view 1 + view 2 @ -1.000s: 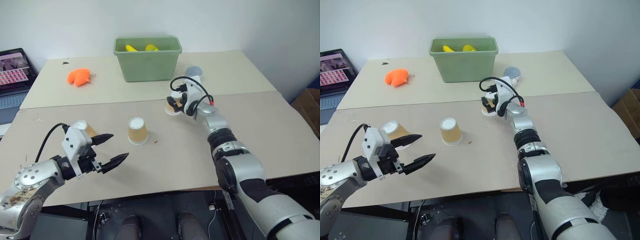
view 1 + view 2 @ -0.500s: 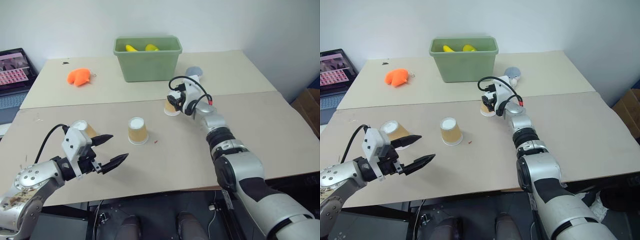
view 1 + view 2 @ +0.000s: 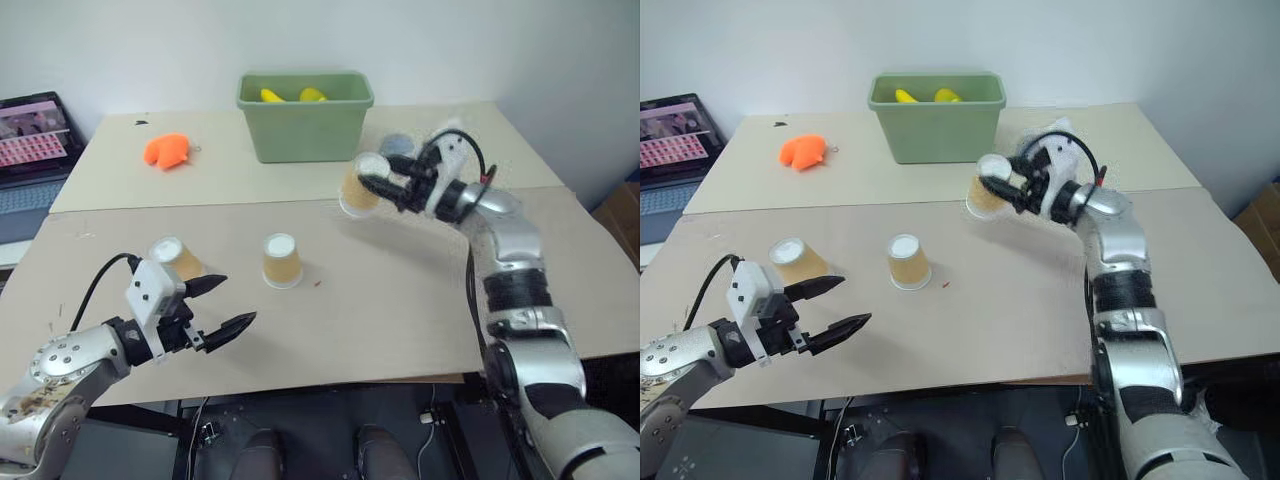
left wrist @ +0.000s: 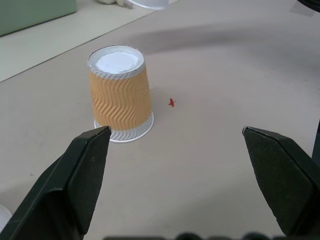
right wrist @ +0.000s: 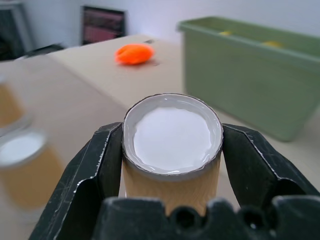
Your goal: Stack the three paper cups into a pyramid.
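**Q.** Head views: why is one cup off the counter?

**A.** The right end effector [image 3: 1008, 186] is closed on the held cup [image 3: 357, 187] by its sides, carrying it tilted, base up and toward the right, above the counter [image 3: 400, 300] in front of the green bin [image 3: 305, 115]. A side grip leaves the mouth and base free, which suits setting it down inverted. The middle cup [image 3: 281, 260] stands upside down near the counter's centre, and the left cup [image 3: 795, 261] stands likewise beyond the left end effector [image 3: 218, 304]. These two are well apart, so no base pair exists yet; the pyramid is judged barely begun. An orange toy [image 3: 167, 150] and a laptop [image 3: 35, 130] lie at the far left, clear of the work.

**Q.** Left wrist view: what is that arm prepared for?

**A.** Its two fingers [image 4: 82, 175] stand wide apart and empty, aimed low along the counter toward the middle cup [image 4: 121, 100], which sits beyond the fingertips, untouched. The spread would admit the cup's width.

**Q.** Right wrist view: how is the grip set?

**A.** The fingers [image 5: 95, 170] press opposite sides just below the white base rim of the held cup [image 5: 172, 137], base facing the camera.
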